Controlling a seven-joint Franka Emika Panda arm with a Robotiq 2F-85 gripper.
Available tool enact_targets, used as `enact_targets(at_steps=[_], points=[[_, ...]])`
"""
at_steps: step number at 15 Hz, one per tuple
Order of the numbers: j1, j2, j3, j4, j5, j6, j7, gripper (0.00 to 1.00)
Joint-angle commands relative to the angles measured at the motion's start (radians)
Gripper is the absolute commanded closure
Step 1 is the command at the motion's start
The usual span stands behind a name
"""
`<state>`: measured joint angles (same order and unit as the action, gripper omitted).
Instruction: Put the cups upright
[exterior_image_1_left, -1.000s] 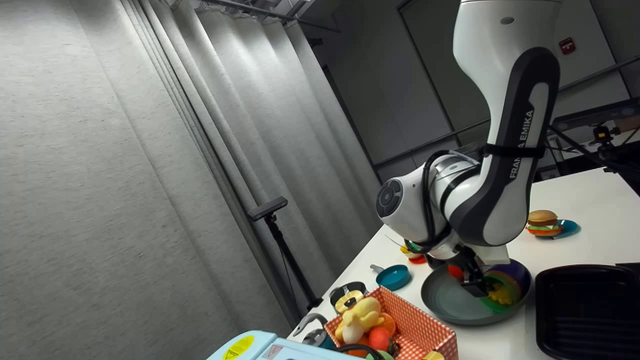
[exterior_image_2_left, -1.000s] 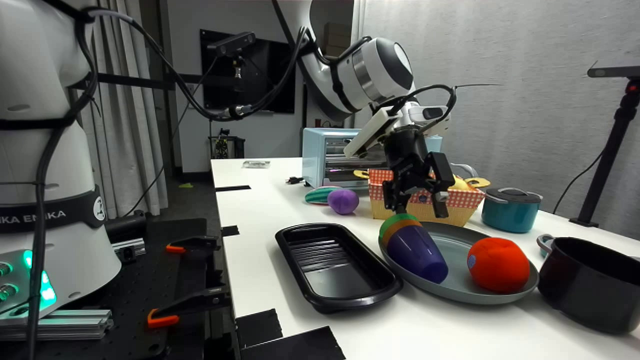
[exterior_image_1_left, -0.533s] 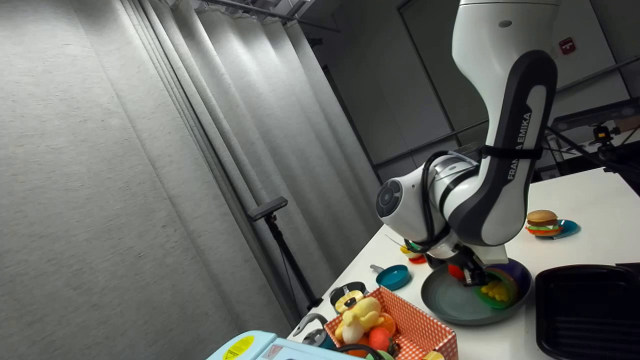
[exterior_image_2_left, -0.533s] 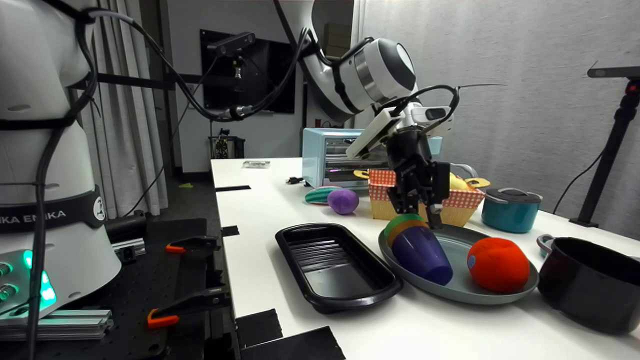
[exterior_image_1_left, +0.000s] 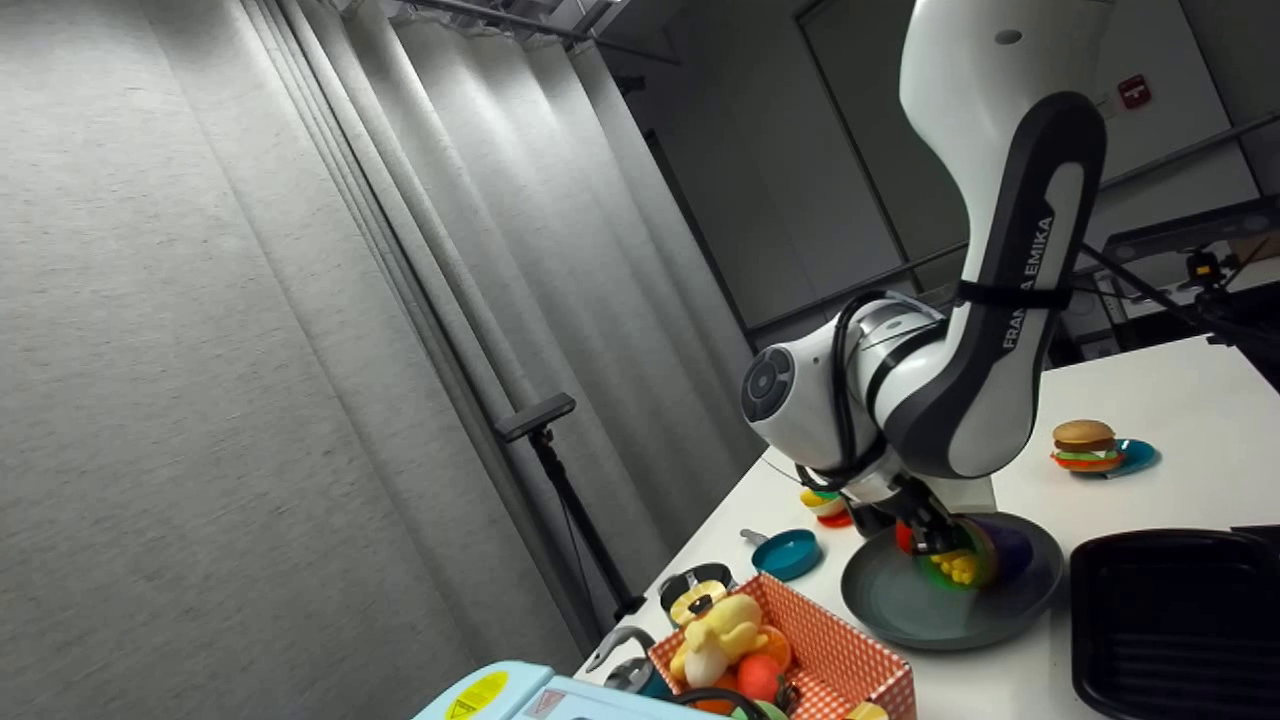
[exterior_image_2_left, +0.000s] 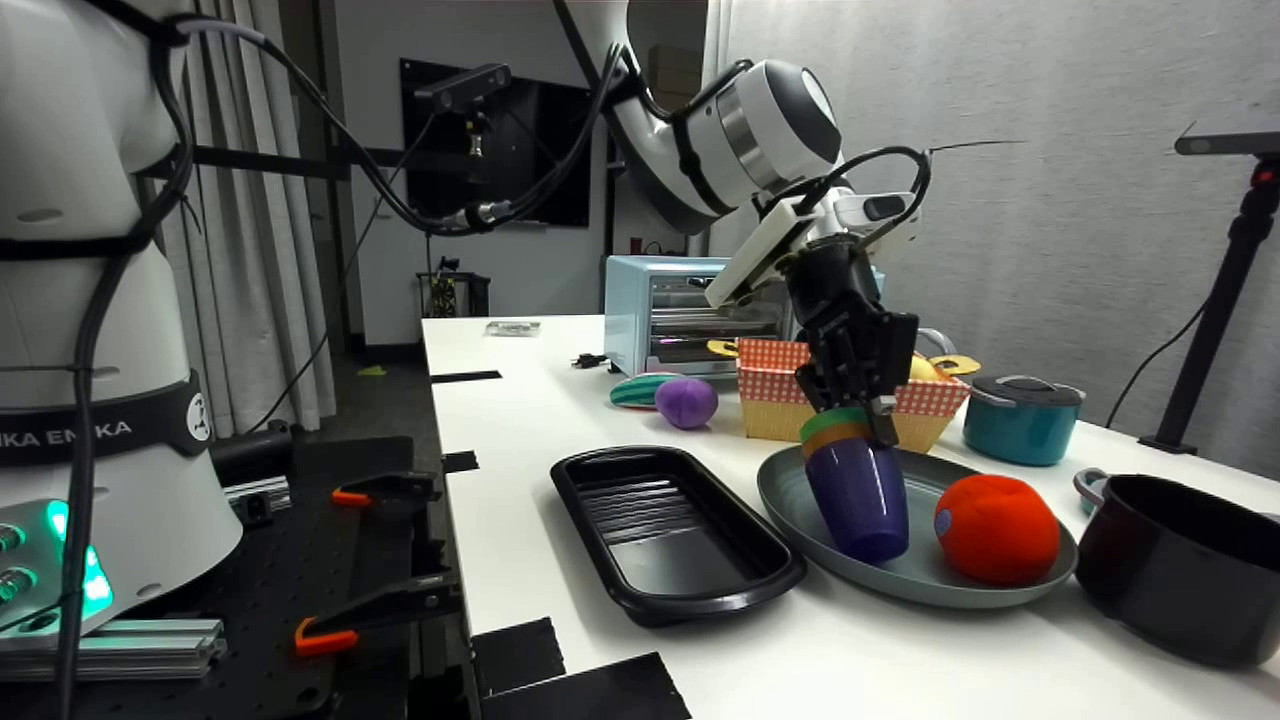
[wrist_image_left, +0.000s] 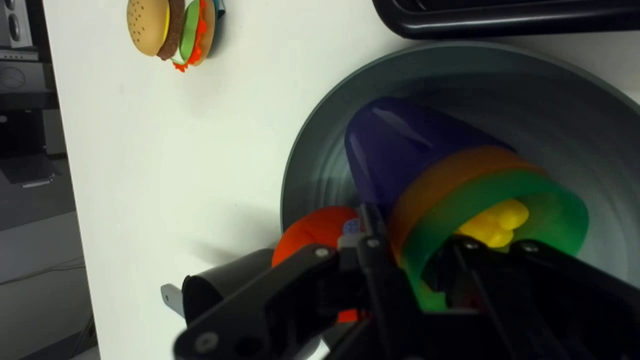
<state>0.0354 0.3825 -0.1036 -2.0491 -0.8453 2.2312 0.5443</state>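
The cups sit nested in one stack: a purple cup (wrist_image_left: 400, 145) outermost, then orange (wrist_image_left: 450, 167) and green (wrist_image_left: 500, 185) rims. A yellow thing (wrist_image_left: 500, 220) lies inside the green cup. My gripper (wrist_image_left: 407, 237) is shut on the stack's rim, with one finger outside the wall and the other inside the mouth. In an exterior view the stack leans, purple bottom low in the dark round plate (exterior_image_2_left: 935, 480) and mouth raised towards the gripper (exterior_image_2_left: 855, 418). The fingers hide part of the rim in the wrist view.
A red round toy (exterior_image_2_left: 995, 530) shares the plate. Close by are a black tray (exterior_image_2_left: 670, 540) and a black pot (exterior_image_2_left: 1180, 580). A checked basket (exterior_image_1_left: 840, 650) of toy food and a toy burger (exterior_image_1_left: 1085, 445) stand farther off.
The gripper has gone from open to shut on the cups' rim. The stack has tipped from lying slanted to a steeper lean, and the arm has shifted along with it.
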Motion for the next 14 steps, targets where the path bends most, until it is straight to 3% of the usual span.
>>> enact_targets(at_steps=[1, 6, 14], points=[[0.015, -0.011, -0.008, 0.012, -0.014, -0.005, 0.053, 0.98], [0.0, -0.034, -0.002, 0.019, 0.04, 0.0, 0.109, 0.97], [-0.028, -0.125, -0.008, 0.001, 0.301, 0.022, 0.181, 0.97]])
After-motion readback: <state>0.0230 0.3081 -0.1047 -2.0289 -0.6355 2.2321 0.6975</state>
